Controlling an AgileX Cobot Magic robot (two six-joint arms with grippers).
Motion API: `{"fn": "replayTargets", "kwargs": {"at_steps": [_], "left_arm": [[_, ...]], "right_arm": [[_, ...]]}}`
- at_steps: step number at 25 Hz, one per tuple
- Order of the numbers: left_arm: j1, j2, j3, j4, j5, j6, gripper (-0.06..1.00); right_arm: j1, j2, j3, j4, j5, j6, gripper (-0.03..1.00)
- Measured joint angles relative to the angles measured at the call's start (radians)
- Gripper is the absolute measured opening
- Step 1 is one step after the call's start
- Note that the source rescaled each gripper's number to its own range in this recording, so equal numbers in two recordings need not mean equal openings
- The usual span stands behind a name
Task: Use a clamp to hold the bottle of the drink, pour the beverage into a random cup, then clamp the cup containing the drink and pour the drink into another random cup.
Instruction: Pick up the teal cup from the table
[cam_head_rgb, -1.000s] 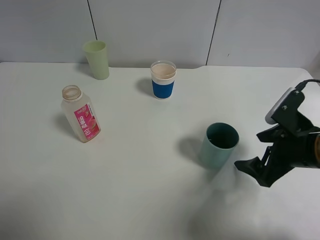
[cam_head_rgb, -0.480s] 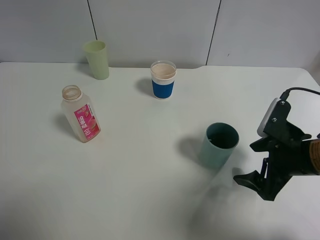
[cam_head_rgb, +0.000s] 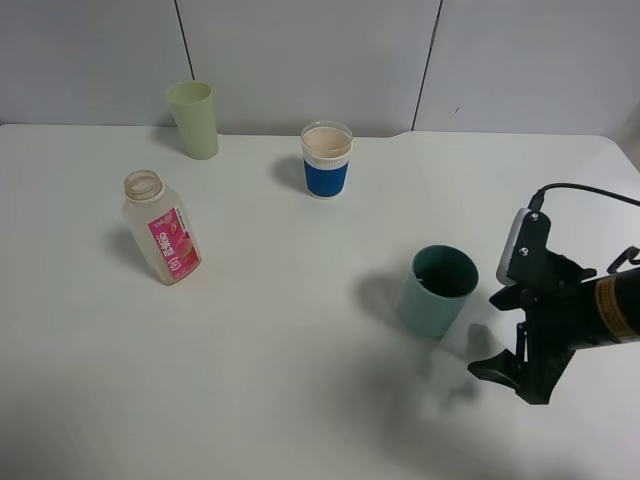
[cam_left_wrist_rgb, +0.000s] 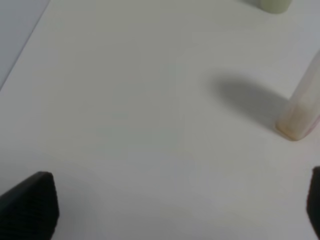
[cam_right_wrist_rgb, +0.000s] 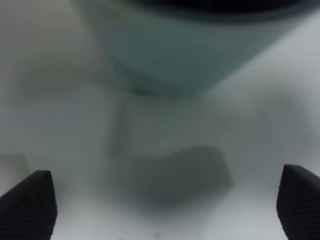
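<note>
Since a second ago, the right gripper (cam_head_rgb: 497, 332) has come down beside the teal cup (cam_head_rgb: 437, 292) to the top of the worktop (cam_head_rgb: 280, 380). The bottle and all three cups stand where they stood.

We see the right gripper's black jaws parted with nothing between them. The right wrist view shows the same gripper (cam_right_wrist_rgb: 162, 210) with ribbed black fingertips (cam_right_wrist_rgb: 27, 205) at either edge. The cup's smooth, matt teal wall (cam_right_wrist_rgb: 190, 55) lies ahead of them, blurred and apart. This cup is a plain, wide cylinder with a dark inside, standing upright right of the worktop's centre. We cannot tell whether it holds liquid.

The bottle (cam_head_rgb: 160, 228) stands uncapped on its base at the left. It is cloudy clear plastic, squarish in body with a wide round mouth and a pink label. The blue-banded cup (cam_head_rgb: 326, 160) sits upright toward the back, near the middle. It is white with a broad blue band round its lower body and a pinkish inside. A pale green tumbler (cam_head_rgb: 194, 119), tall and tapered, stands at the back left by the grey wall.

The left gripper (cam_left_wrist_rgb: 172, 210) hangs over the bare, smooth white worktop with its jaws spread wide and nothing held. In its view the bottle's base (cam_left_wrist_rgb: 302, 110) and the tumbler's foot (cam_left_wrist_rgb: 274, 5) lie ahead, well apart from it.
</note>
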Motion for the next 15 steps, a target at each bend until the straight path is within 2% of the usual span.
{"fn": "replayTargets", "kwargs": {"at_steps": [3,8,12,15], "left_arm": [[0.000,0.000,0.000,0.000,0.000,0.000,1.00],[0.000,0.000,0.000,0.000,0.000,0.000,1.00],[0.000,0.000,0.000,0.000,0.000,0.000,1.00],[0.000,0.000,0.000,0.000,0.000,0.000,1.00]], "right_arm": [[0.000,0.025,0.000,0.017,-0.030,-0.090,0.62],[0.000,0.043,-0.001,0.184,-0.052,-0.242,0.62],[0.000,0.043,-0.001,0.257,-0.078,-0.322,0.62],[0.000,0.045,-0.001,0.458,-0.082,-0.419,0.62]]}}
